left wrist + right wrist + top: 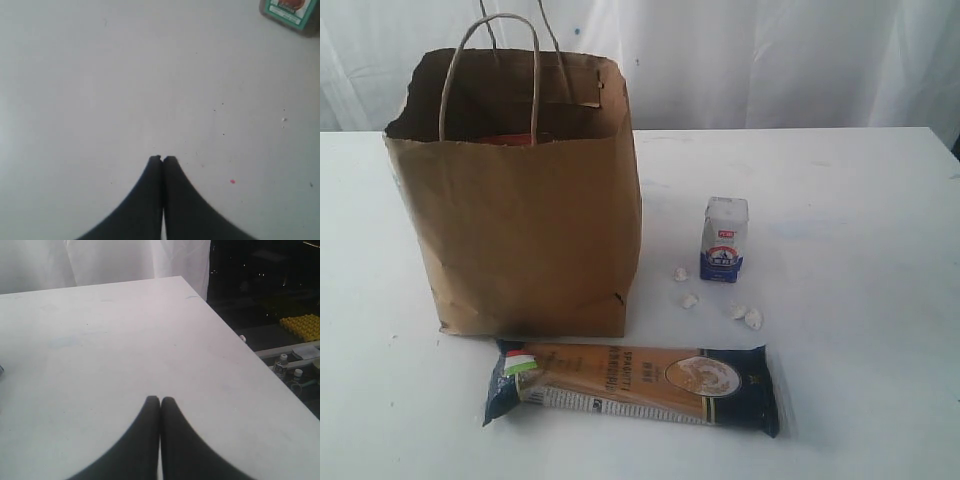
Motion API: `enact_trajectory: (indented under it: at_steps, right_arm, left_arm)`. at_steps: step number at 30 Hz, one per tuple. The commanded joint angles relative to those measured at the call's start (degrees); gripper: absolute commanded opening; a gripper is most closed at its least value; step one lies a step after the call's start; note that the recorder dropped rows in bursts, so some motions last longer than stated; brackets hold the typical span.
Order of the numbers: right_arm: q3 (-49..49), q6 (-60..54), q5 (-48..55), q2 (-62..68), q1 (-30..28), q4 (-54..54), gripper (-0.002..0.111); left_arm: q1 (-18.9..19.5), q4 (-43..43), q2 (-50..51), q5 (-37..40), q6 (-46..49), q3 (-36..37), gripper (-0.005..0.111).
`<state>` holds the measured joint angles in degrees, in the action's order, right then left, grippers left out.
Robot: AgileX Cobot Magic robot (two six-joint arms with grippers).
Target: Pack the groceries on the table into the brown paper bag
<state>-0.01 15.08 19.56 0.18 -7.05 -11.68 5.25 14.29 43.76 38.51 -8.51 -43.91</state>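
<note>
With left gripper (pixel 162 159) and right gripper (pixel 160 400) closed empty over bare table (pixel 100 75), the long spaghetti pack (pixel 635 385) could snag and topple the bag (pixel 520 220).

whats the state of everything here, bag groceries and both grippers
brown paper bag: standing upright, top open
small white-blue carton: upright, closed, outside the bag
spaghetti pack: lying flat in front of the bag, not packed
small white lumps: four, loose, scattered near the carton
left gripper: shut, holding nothing
right gripper: shut, holding nothing
</note>
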Motion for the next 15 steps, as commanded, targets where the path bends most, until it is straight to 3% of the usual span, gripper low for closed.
enact_trajectory:
  at_steps: [1,4,6,11,15]
  right_arm:
    - [0.0,0.2,-0.4,-0.2,-0.3,-0.2,0.000]
    - [0.0,0.2,-0.4,-0.2,-0.3,-0.2,0.000]
    - [0.0,0.2,-0.4,-0.2,-0.3,-0.2,0.000]
    - [0.0,0.2,-0.3,-0.2,-0.3,-0.2,0.000]
    - [0.0,0.2,-0.3,-0.2,-0.3,-0.2,0.000]
  left_arm:
    - [0.1,-0.9,-20.5,0.2,-3.7,8.4,0.000]
    - [0.1,-1.0,-38.0,-0.3,-3.5,10.2,0.000]
    - [0.1,-0.9,-43.8,-4.0,-3.3,10.2,0.000]
    - [0.1,-1.8,-41.3,-19.8,-8.8,13.9,0.000]
    - [0.1,-1.8,-37.5,-21.9,-11.2,19.9,0.000]
